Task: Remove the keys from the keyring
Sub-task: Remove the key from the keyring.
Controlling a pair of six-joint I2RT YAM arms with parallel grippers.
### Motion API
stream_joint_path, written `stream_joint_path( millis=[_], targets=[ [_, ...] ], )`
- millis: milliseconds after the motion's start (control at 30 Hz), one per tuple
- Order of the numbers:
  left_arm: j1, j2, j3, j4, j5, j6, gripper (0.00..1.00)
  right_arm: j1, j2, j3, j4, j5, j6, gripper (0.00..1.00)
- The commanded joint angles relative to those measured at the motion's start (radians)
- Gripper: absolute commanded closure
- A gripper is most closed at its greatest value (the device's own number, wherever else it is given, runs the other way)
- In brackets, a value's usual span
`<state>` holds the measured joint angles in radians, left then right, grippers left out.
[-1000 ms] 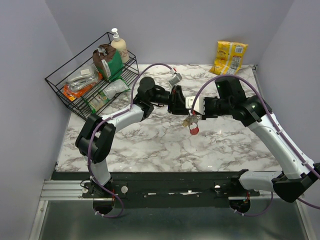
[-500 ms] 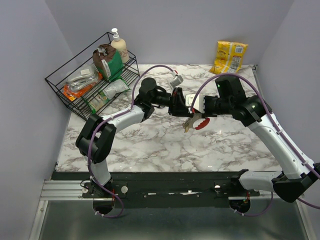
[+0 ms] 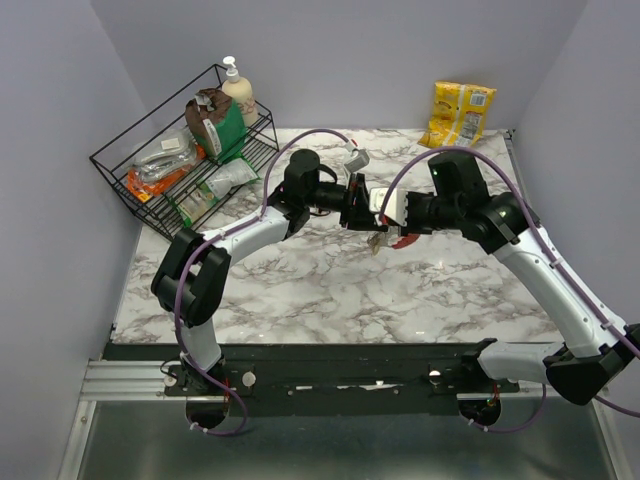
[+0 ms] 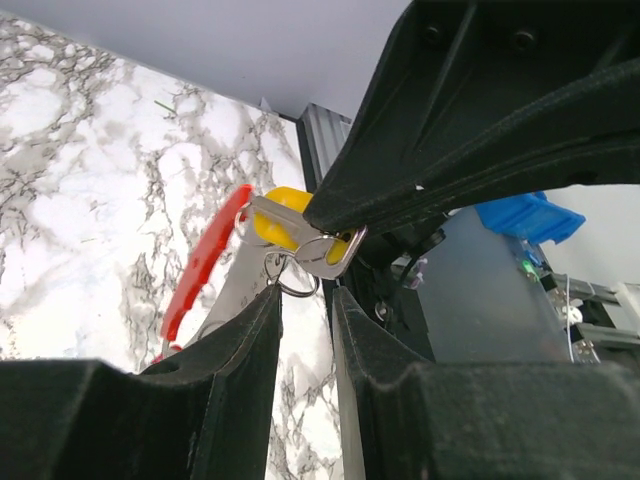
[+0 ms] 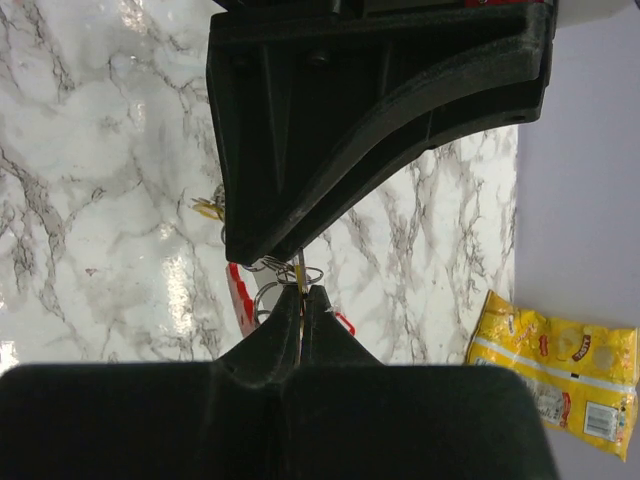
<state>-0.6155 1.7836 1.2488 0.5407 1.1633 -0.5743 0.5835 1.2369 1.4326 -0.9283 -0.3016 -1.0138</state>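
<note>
My right gripper is shut on a yellow-headed key, held above the marble table; the key's thin edge shows between its closed jaws. A small metal keyring hangs from that key, joined to a red strap that also shows in the top view. Other keys dangle below. My left gripper faces the right one tip to tip. Its fingers stand a narrow gap apart with nothing between them, and the ring sits just past its fingertips.
A black wire rack with packets and a soap bottle stands at the back left. A yellow snack bag leans at the back right wall. Purple cables arc over both arms.
Both grippers have shifted a little over the table. The key bunch and red strap, hanging low a second ago, are now swung up to the right, closer under the right gripper.
</note>
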Motion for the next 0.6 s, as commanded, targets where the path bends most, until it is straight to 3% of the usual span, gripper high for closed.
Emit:
stream_joint_path(
  millis=[0,567],
  targets=[
    [0.002,-0.035,0.031,-0.059,-0.030,0.050,0.64,0.004,-0.004,-0.020,0.062,0.025,0.021,0.99],
    [0.013,-0.024,0.008,0.034,-0.013,-0.007,0.66,0.004,-0.011,-0.035,0.069,0.041,0.038,0.99]
  ],
)
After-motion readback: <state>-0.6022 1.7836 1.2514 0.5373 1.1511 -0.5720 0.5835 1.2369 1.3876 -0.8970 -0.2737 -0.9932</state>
